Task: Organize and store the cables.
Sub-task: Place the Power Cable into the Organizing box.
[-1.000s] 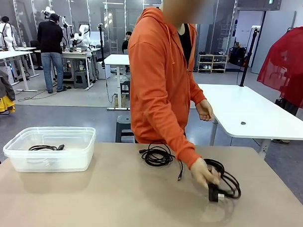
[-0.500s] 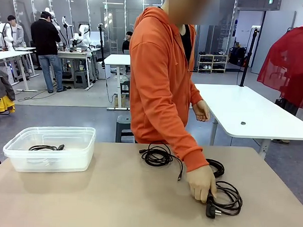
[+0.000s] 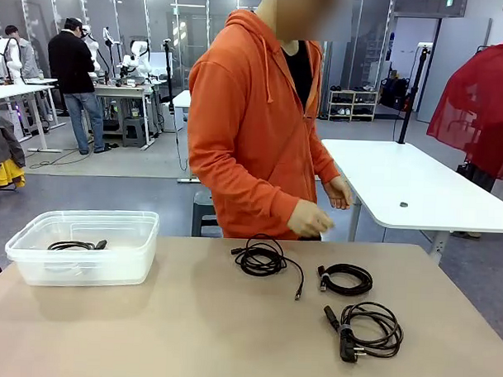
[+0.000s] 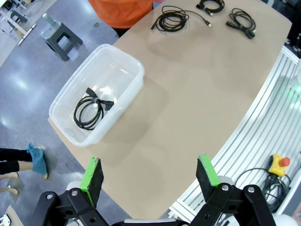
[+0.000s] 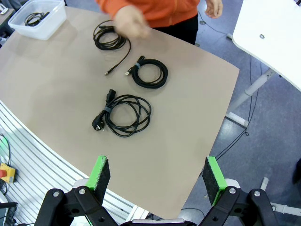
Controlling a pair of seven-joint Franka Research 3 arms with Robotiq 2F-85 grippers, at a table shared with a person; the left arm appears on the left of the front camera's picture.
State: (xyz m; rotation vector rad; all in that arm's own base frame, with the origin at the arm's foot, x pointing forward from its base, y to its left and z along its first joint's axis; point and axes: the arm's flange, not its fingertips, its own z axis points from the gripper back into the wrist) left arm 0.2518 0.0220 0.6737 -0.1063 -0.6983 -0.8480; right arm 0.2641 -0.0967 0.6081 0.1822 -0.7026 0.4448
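Left claw [image 4: 149, 172] and right claw [image 5: 155, 173] both gape apart; three coiled cables [image 3: 360, 287] lie right of centre on the bench [image 3: 147, 334].

Bright, even overhead light, soft shadows; wrist views bend at edges.

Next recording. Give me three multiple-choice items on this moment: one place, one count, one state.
1. Where is the plug coil? A in a hand; B on the table, right side, nearest the robot; C on the floor.
2. Coils on the bare table? A two; B three; C five.
3. State of left gripper and right gripper? A both open, empty; B both shut; C one holding a coil.
Key: B, it lies free at the right; B, plug, tight coil and loose coil, a fourth coil in the bin; A, pads apart, nothing between.
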